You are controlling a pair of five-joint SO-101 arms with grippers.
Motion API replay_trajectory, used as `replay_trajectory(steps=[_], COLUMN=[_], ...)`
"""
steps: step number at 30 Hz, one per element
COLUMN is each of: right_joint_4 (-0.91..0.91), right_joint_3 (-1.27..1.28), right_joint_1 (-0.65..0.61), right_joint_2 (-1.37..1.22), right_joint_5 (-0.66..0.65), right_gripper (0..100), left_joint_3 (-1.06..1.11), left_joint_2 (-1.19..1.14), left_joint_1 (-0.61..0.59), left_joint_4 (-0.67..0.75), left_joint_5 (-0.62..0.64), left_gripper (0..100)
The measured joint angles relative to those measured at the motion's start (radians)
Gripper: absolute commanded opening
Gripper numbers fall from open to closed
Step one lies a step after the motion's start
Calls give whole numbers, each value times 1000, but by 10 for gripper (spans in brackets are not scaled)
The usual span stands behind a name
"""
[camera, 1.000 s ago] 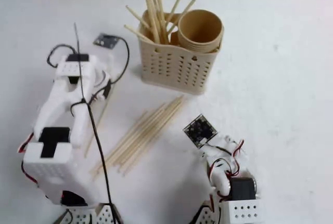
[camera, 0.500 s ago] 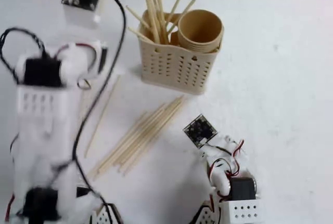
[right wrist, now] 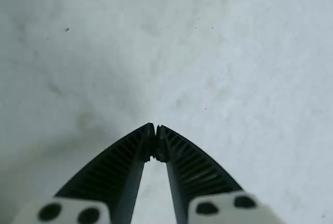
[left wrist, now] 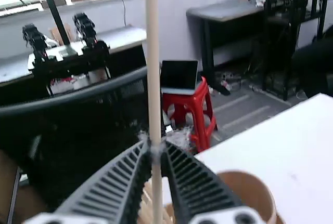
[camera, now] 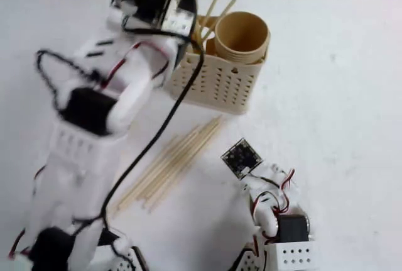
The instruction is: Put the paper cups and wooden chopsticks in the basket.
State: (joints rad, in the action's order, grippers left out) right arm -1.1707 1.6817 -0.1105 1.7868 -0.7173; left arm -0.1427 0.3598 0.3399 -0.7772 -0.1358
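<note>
White shells on both! The left arm trailed a looping black cable and red wires; the right arm bared a black servo. The left claw and right claw wore black ribbed jaws on white bases.

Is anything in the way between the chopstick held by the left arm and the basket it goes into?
Nothing visible blocks it. The left gripper holds the wooden chopstick above the cream perforated basket; the stacked brown paper cups fill only one side.

White table; beyond it black mesh chair, red stool, dark desk.
</note>
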Motion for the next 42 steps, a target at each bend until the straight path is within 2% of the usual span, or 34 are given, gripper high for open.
replay_trajectory(steps=[3,6,14,18,22,26,31,37,42], right_joint_4=[0,0,0,0,0,0,0,0,0], right_joint_3=[0,0,0,0,0,0,0,0,0], right_joint_1=[0,0,0,2,2,2,2,2,2], right_joint_2=[0,0,0,0,0,0,0,0,0], right_joint_5=[0,0,0,0,0,0,0,0,0], right_gripper=[18,18,18,18,18,18,18,18,18], left_joint_3=[0,0,0,0,0,0,0,0,-9], left_joint_2=[-98,-173,-275,-304,-308,-308,-308,-190,-115], left_joint_1=[-5,-2,-3,-37,-78,-98,-120,-258,-407], left_joint_4=[172,249,272,275,275,275,232,117,-110], left_joint_5=[0,0,18,112,183,196,203,203,203], left_gripper=[24,24,43,107,108,108,108,108,108])
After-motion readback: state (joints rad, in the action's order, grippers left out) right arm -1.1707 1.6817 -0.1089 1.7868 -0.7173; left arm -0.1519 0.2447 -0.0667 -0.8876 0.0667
